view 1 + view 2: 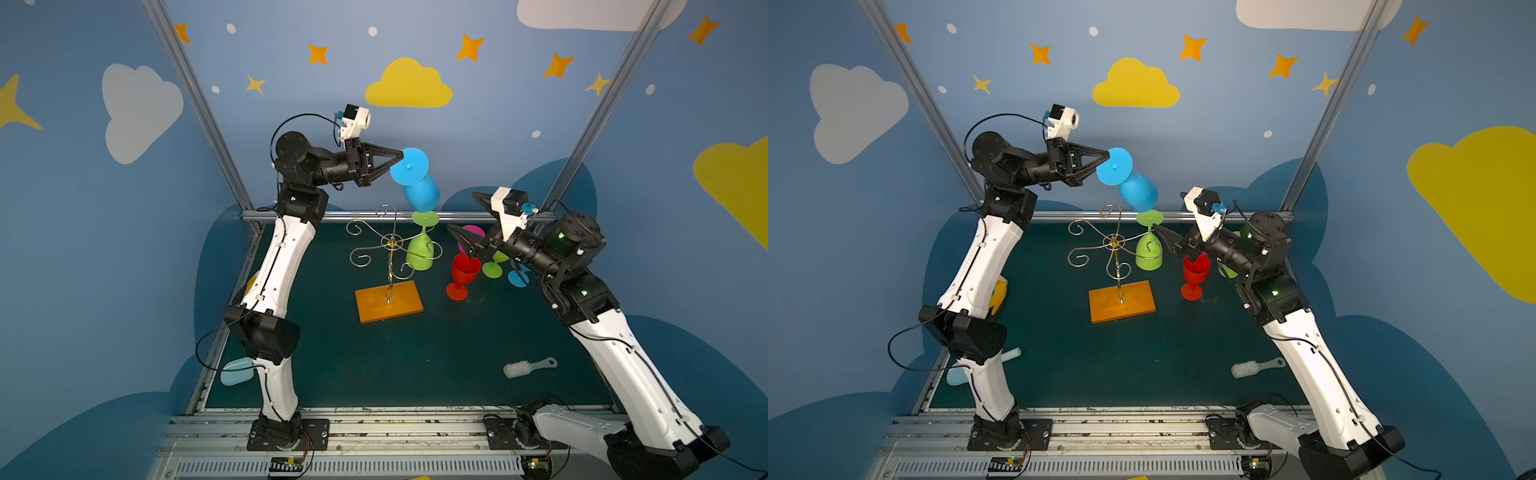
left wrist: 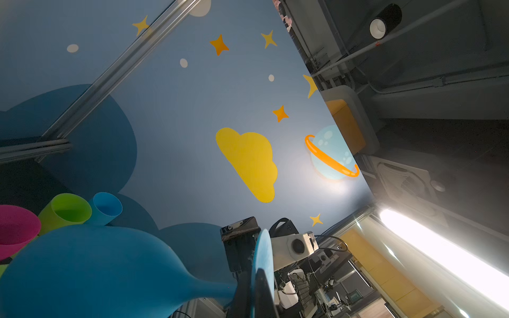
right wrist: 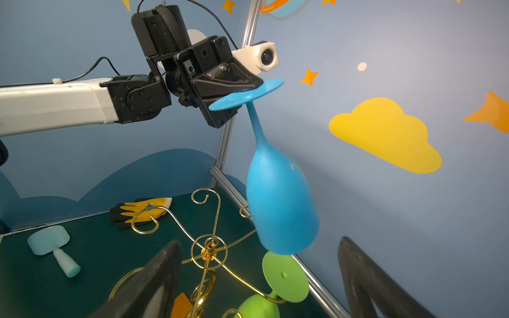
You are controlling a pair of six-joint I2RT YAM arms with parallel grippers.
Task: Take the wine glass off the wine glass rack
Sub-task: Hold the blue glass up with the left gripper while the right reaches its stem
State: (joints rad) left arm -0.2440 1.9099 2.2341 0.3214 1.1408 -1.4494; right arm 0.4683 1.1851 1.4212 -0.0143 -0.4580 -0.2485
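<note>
While left pincer (image 1: pixel 399 160) clamps foot of blue wine glass (image 1: pixel 422 193), glass hangs bowl-down, tilted, high above wine glass rack (image 1: pixel 390 243), close to back wall. Bowl rim just over foot of green glass (image 1: pixel 420 253), which hangs on rack's right arm; contact unclear. Right pincer (image 1: pixel 460 210): jaws spread wide, beside green glass. Red glass (image 1: pixel 463 270) upright right of rack. Front half of table (image 1: pixel 415 353) open, brush (image 1: pixel 528 368) at right. Glove (image 3: pixel 143 210) print too small to read.
</note>
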